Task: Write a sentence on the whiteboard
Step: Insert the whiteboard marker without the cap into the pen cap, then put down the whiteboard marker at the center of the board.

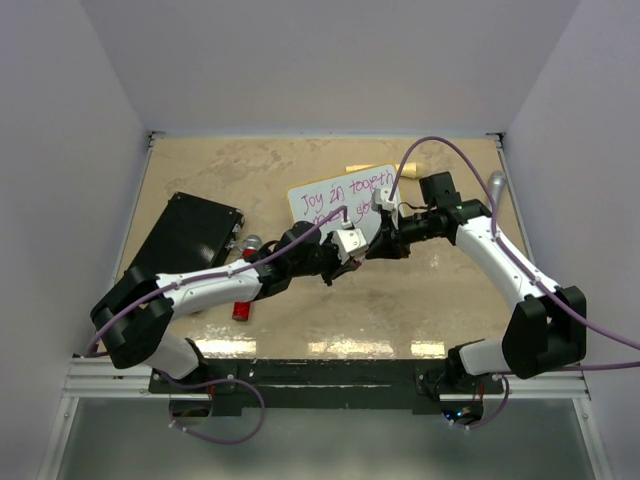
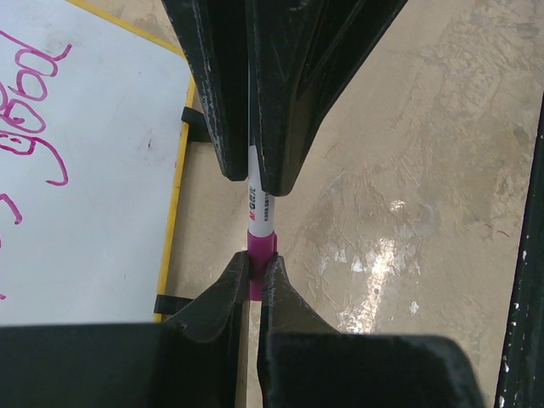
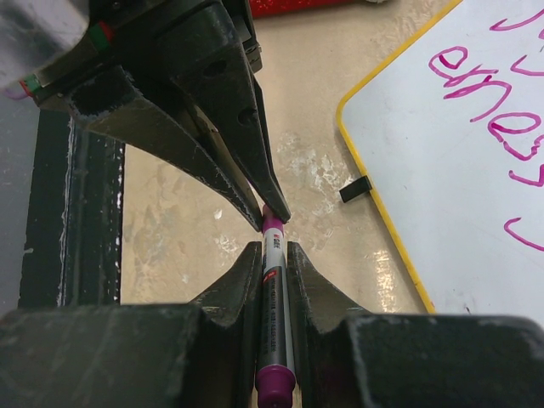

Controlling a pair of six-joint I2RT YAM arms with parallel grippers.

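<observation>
Surroundings: A black flat case (image 1: 185,235) is seen on the worktop (image 1: 450,300), left of the whiteboard (image 2: 110,187) and apart from it. A small red object (image 1: 242,310) lies nearer, beside the left forearm. Purple cables (image 1: 445,148) are looped over both arms.

Obstruction: In the top view the near right part of the whiteboard and the end of the second written line are covered by the two wrists, which meet there.

Left claw (image 2: 257,265): It is closed tight on the pink cap end of a marker (image 2: 259,208).

Right claw (image 3: 272,255): It is clamped on the white barrel of the same marker. Its tips face those of the left claw, and only a short stretch of marker is left bare between them.

Whiteboard, place: It is laid flat in the far middle of the worktop. Both claws are held just beside its near, yellow-rimmed edge, off the board and over bare worktop. Small black feet (image 3: 355,189) are seen along that edge.

Whiteboard, axis: The long side runs left to right, with the right end turned slightly farther away.

Sentence (image 1: 345,192): Two pink lines are written along the long side of the board. "Joy in togeth" can be read in the upper line. The loops of the lower line lie close to the claws.

Marker, axis: It is held roughly parallel to the board's near rim, cap end to the left and barrel to the right. Whether it touches the worktop cannot be told.
</observation>
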